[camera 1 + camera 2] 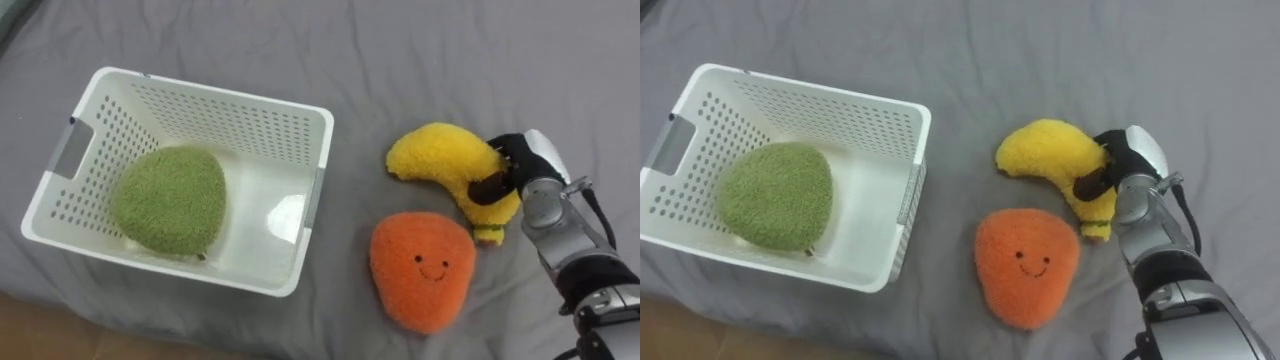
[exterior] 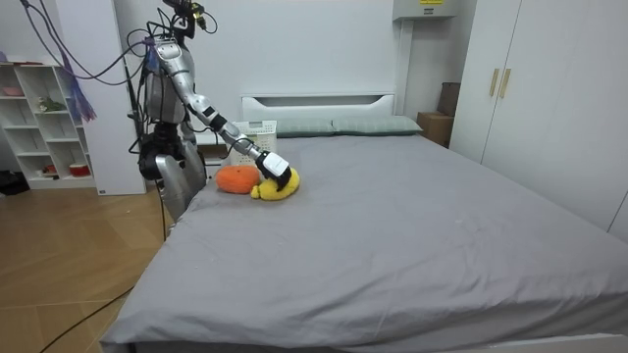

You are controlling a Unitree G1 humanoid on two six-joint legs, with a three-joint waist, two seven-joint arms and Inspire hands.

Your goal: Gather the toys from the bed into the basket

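Grey bed (image 1: 450,50) before you carries a white basket (image 1: 235,98) with a green plush toy (image 1: 170,198) inside. Your right robot hand (image 1: 525,160) has its fingers curled round one end of the yellow banana toy (image 1: 440,160), and the orange plush toy (image 1: 420,268) lies just beside it.

You look at a home bedroom: wide grey bed (image 2: 392,226), pillows (image 2: 373,125) at its far end, white wardrobe (image 2: 549,88) right.
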